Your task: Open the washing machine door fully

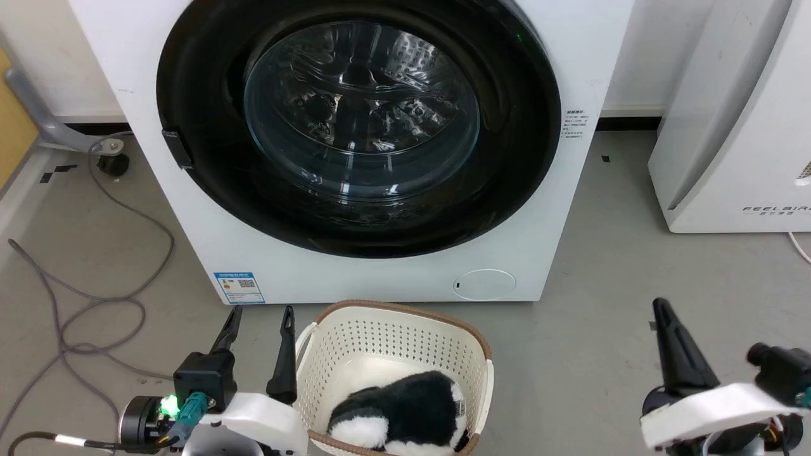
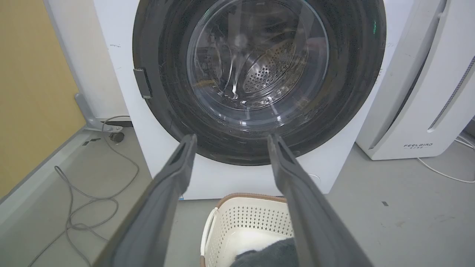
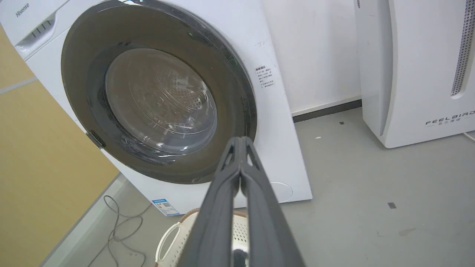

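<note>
The white washing machine (image 1: pixel 374 278) stands straight ahead with its round glossy black door (image 1: pixel 203 82) lying flush against its front. The door's clear glass bowl (image 1: pixel 361 114) bulges at the centre and a small black side tab (image 1: pixel 177 149) sits on its left edge. That tab (image 2: pixel 143 83) also shows in the left wrist view, and again as the tab (image 3: pixel 95 139) in the right wrist view. My left gripper (image 1: pixel 261 313) is open, low at the left, well short of the machine. My right gripper (image 1: pixel 662 307) is shut on nothing at the lower right, its fingers (image 3: pixel 241 148) pressed together.
A cream laundry basket (image 1: pixel 393 329) holding a black-and-white plush toy (image 1: pixel 405 411) stands on the floor just before the machine, between my arms. A white FEELBAIR appliance (image 1: pixel 735 126) stands at the right. Grey cables (image 1: pixel 95 297) loop on the floor at the left beside a yellow panel (image 2: pixel 33 92).
</note>
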### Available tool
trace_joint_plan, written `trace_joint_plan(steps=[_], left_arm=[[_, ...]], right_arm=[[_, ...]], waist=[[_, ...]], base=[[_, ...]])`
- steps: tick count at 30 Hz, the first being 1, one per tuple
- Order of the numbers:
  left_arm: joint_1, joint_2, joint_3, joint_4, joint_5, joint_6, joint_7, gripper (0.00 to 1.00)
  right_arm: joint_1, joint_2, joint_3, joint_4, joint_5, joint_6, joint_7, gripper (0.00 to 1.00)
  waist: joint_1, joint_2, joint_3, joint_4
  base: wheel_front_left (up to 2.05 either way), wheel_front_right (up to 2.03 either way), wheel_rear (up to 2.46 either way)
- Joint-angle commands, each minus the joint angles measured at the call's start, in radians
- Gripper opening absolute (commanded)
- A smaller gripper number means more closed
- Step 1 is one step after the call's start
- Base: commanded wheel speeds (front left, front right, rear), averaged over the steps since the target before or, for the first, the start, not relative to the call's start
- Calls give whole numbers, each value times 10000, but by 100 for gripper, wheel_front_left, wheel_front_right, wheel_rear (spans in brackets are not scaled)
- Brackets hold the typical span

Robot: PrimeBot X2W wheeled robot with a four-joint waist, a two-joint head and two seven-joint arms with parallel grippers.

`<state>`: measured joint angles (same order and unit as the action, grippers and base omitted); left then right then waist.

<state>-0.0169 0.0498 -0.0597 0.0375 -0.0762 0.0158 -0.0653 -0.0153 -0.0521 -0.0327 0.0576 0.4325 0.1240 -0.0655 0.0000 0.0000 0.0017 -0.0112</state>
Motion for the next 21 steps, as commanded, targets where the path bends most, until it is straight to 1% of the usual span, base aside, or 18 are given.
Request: trace_joint_plan(steps=[1,5,9,10,16,21], left_arm=[[-133,3,-71,39,-101,66,-114,100],[-158,3,-146,55,-175,108,-198,100],[-202,3,-206,52,-249,140,-281,100],[-255,3,-256,52,-280,153,-344,100],[-408,3,-366,26,-370,159,-470,100],[-587,3,-438,-49,-478,177,-574,100]], right_arm=[[-235,7,-62,71,398,21,-112,0],[-595,7,-281,246,1446,23,-196,0],[-1095,4,-460,575,2160,25,-280,0],[-1602,-57,-530,921,2753,27,-343,0],[-2906,-380,-503,1813,4007,30,-450,0],[-4195,-791,-378,2722,5033,33,-482,0]], waist=[[0,0,6,-2],[0,0,47,-22],[0,0,128,-53],[0,0,233,-80],[0,0,503,-110],[0,0,758,-110]], base=[[0,0,0],[0,0,0],[0,0,0],[0,0,0],[0,0,0],[0,0,0]])
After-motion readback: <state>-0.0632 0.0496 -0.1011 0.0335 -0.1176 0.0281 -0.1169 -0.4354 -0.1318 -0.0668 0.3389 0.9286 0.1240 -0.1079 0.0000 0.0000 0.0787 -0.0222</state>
